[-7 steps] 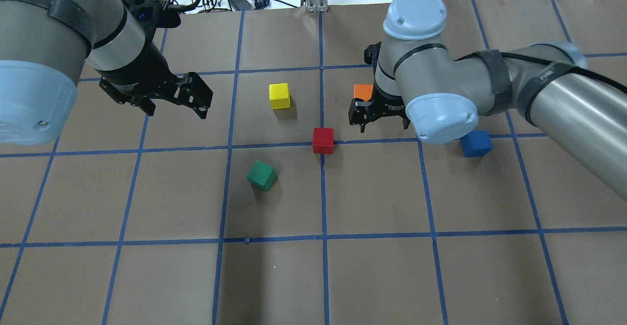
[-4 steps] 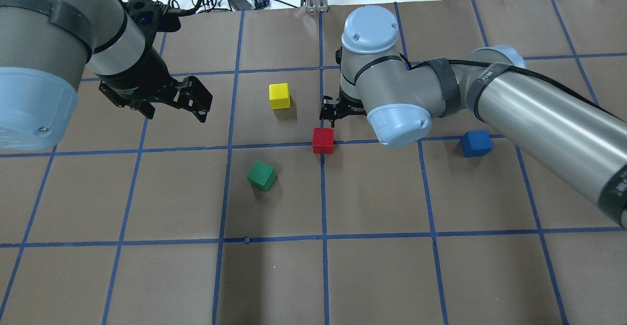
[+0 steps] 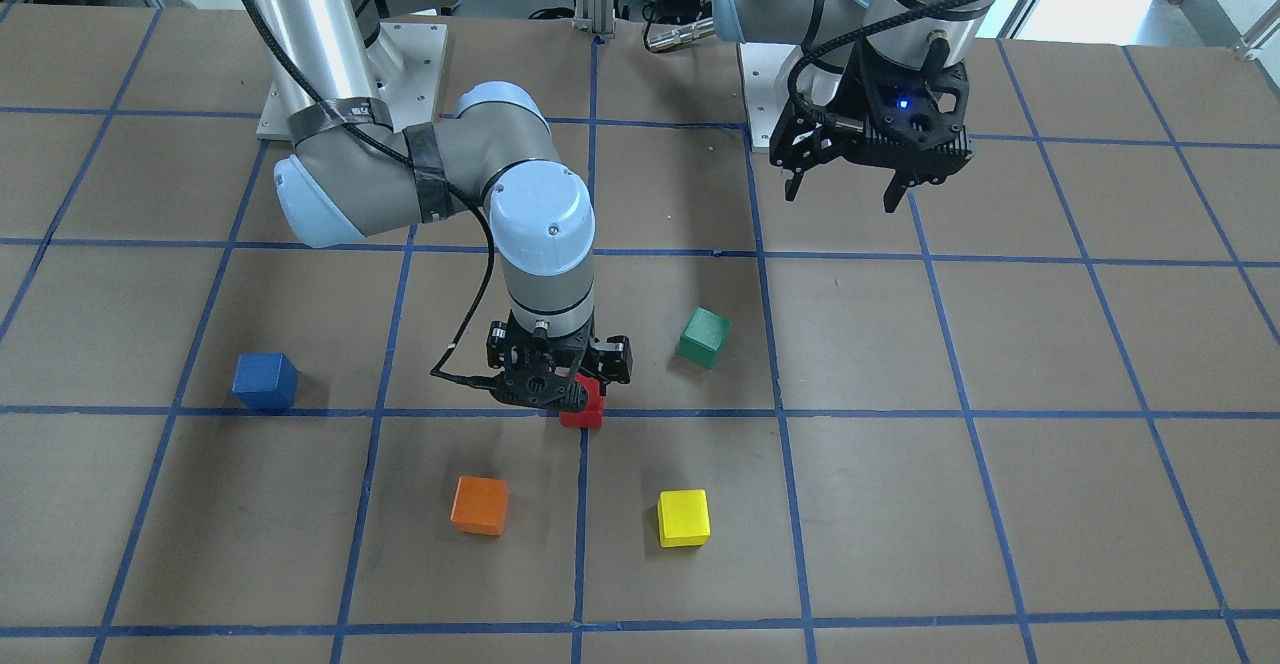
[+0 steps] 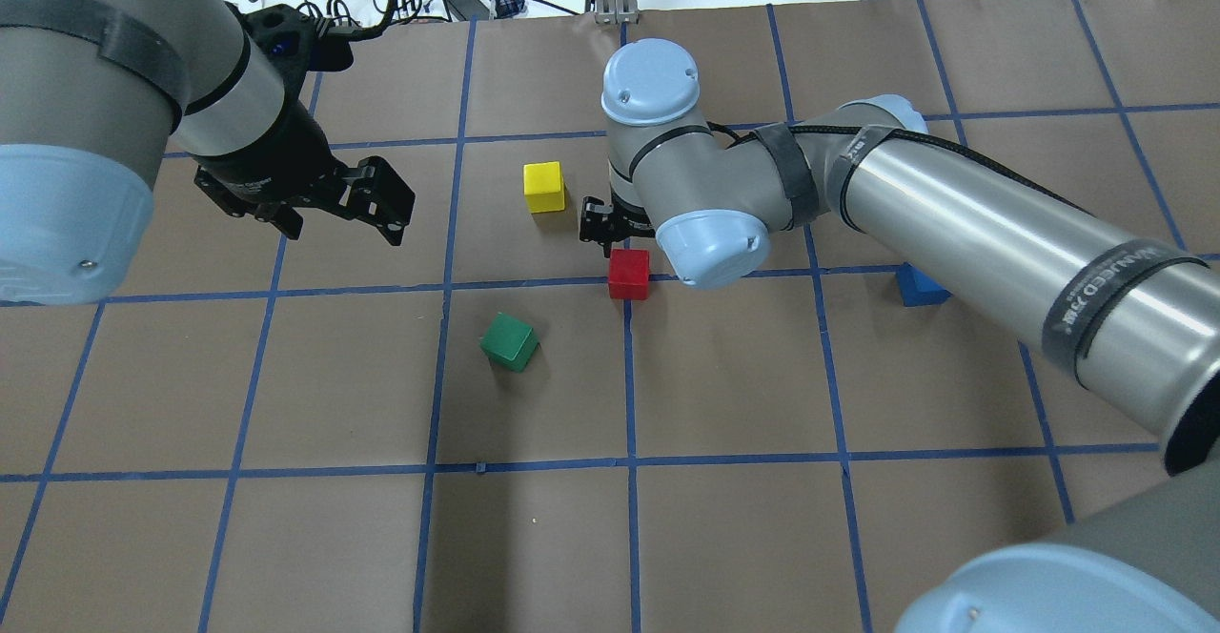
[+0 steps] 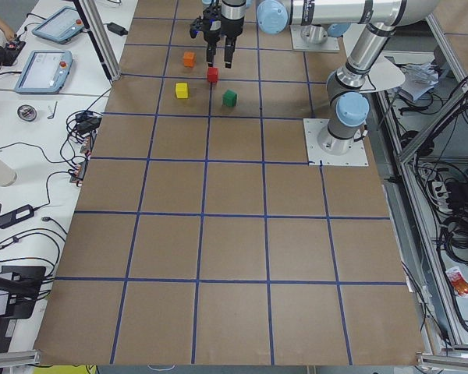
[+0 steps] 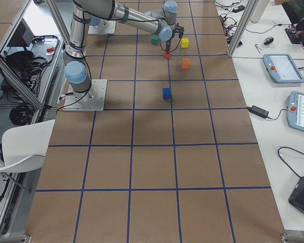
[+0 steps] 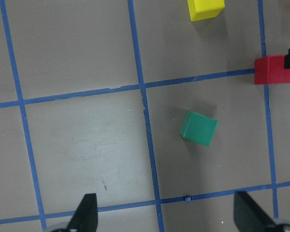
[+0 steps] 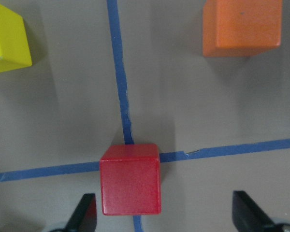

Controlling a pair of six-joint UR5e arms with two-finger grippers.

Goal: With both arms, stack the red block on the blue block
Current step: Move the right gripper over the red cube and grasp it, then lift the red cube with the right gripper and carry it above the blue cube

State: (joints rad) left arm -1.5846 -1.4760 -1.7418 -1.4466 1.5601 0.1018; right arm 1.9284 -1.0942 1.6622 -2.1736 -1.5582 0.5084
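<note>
Right claw, wide open and empty, hangs over the red block (which sits nearer one finger), near the bench's middle. Blue block lies well apart, rightward. Left claw hangs open, empty.

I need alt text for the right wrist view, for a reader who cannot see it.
A red block sits on a crossing of blue tape lines, between the black fingertips of the open right gripper. An orange block and a yellow block lie beyond it.
</note>
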